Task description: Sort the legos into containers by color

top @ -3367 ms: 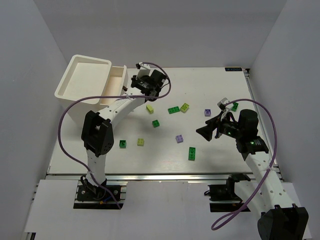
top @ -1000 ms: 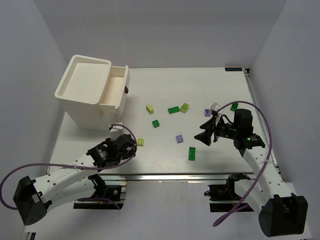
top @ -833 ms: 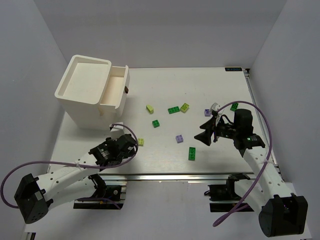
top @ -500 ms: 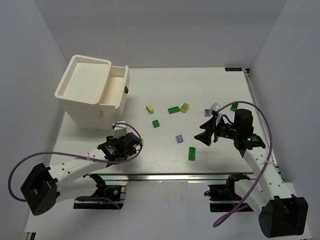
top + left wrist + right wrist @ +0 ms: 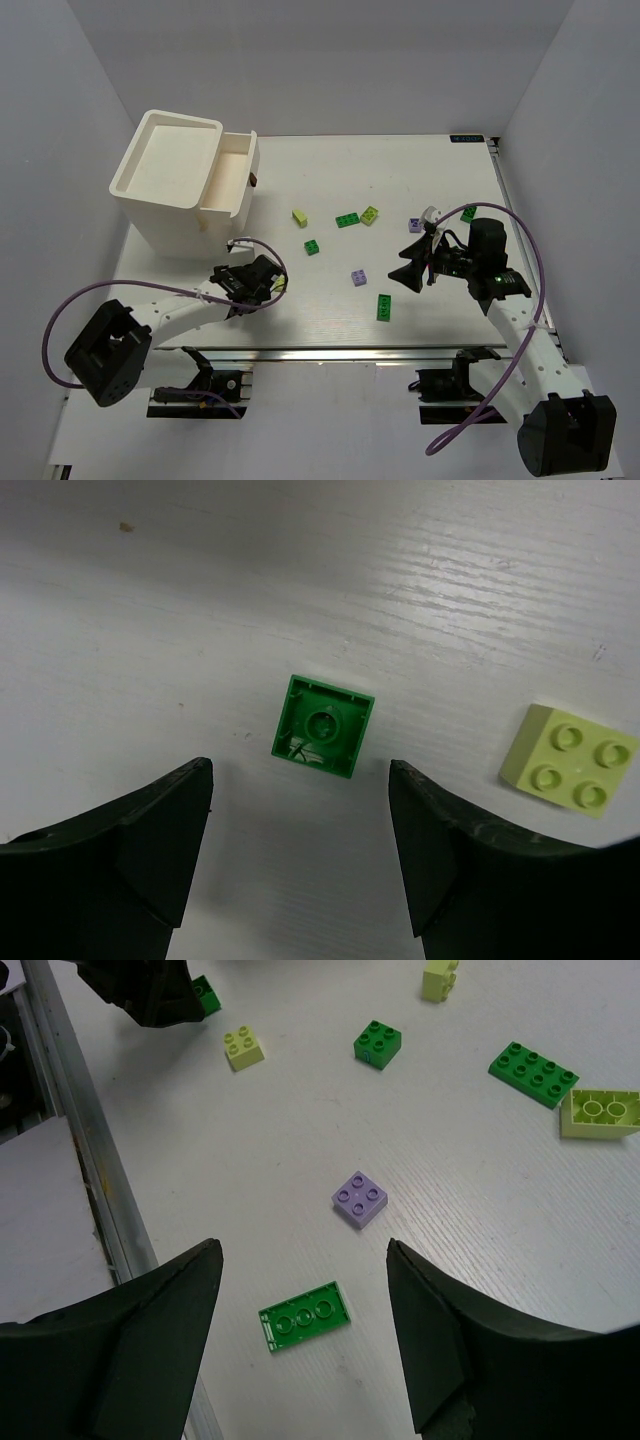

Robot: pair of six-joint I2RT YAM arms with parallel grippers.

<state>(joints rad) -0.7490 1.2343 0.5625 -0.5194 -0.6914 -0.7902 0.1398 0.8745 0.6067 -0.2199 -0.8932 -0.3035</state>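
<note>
Since the earlier frames the left gripper (image 5: 300, 780) has swung from the cream box (image 5: 165, 190) and its pulled-out drawer (image 5: 233, 172) down to the near edge. Its jaws are spread astride an upside-down dark green brick (image 5: 322, 728), with a yellow-green brick (image 5: 568, 773) just beside, likely lining up a pick. Further right, the right gripper (image 5: 303, 1250) hangs released above the lavender brick (image 5: 361, 1199)

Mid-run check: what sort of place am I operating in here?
Probably a lab robot test cell: a white table closed in by plain pale walls on three sides, with a few legos scattered near a cream drawer box.
</note>
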